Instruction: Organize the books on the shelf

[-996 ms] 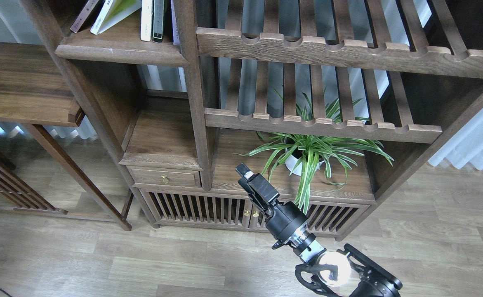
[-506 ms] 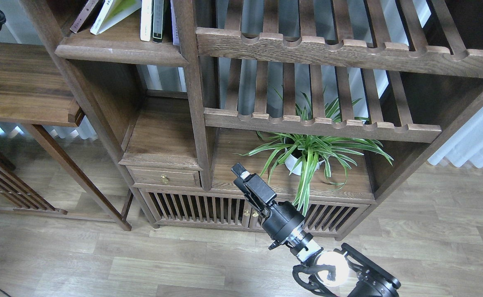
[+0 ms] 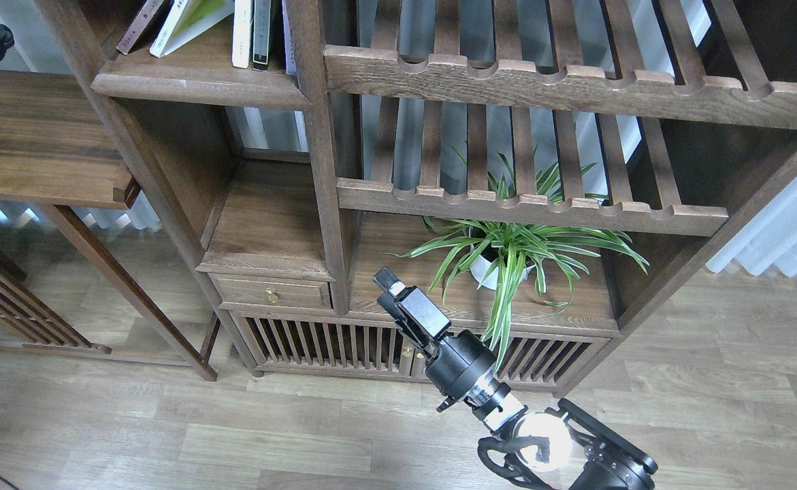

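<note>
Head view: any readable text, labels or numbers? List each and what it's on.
None can be read.
Leaning yellow-green book: dark marks near its top edge, too small and cropped to read.
Upright dark book: faint marks on the spine, too blurred to read.
Right gripper: no lettering visible.

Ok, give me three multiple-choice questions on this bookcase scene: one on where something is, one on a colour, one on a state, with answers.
1. Where does the potted spider plant stand?
A. on the floor
B. on the bookcase's low ledge, under the slatted rack
C. on the top shelf

2. What colour is the plant's pot?
A. white
B. red
C. black

3. How does the maroon book at the left of the row stand?
A. flat
B. leaning
C. held by the right gripper

Answers: 1 B, its leaves spill over the ledge beneath the slats. 2 A, a white pot shows under the leaves. 3 B, it tilts, while the books beside the post stand upright.
</note>
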### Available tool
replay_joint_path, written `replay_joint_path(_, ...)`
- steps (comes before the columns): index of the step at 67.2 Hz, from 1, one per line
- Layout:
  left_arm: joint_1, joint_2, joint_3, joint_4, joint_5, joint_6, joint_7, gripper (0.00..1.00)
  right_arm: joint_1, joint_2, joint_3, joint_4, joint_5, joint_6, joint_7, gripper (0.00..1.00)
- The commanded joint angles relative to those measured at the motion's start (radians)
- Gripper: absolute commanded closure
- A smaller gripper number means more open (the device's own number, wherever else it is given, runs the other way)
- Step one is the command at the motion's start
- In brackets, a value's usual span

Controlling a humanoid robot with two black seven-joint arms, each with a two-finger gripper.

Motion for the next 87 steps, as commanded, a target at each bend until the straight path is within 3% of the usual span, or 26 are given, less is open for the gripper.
replay_joint_path(1,-0.012,-0.031,0.018,0.004,0.001,0.021,-0.006,0.93,0.002,0.0,-0.012,0.002,0.0,0.0,0.0,0.01)
replay_joint_path(44,-0.027,-0.068,0.034,0.015,0.001,0.042,-0.004,0.92,0.002,0.0,-0.014,0.009,0.0,0.0,0.0,0.01)
replay_joint_path(51,-0.041,-0.072,0.04,0.017,0.001,0.068,-0.004,0.85,0.002,0.0,-0.026,0.017,0.0,0.0,0.0,0.01)
replay_joint_path(67,-0.038,-0.072,0.052,0.017,-0.001,0.07,-0.007,0.81,-0.006,0.0,-0.028,0.035,0.0,0.0,0.0,0.01)
replay_joint_path(87,-0.032,-0.063,0.077,0.017,-0.001,0.07,-0.007,0.61,-0.008,0.0,-0.028,0.043,-0.001,0.0,-0.001,0.01)
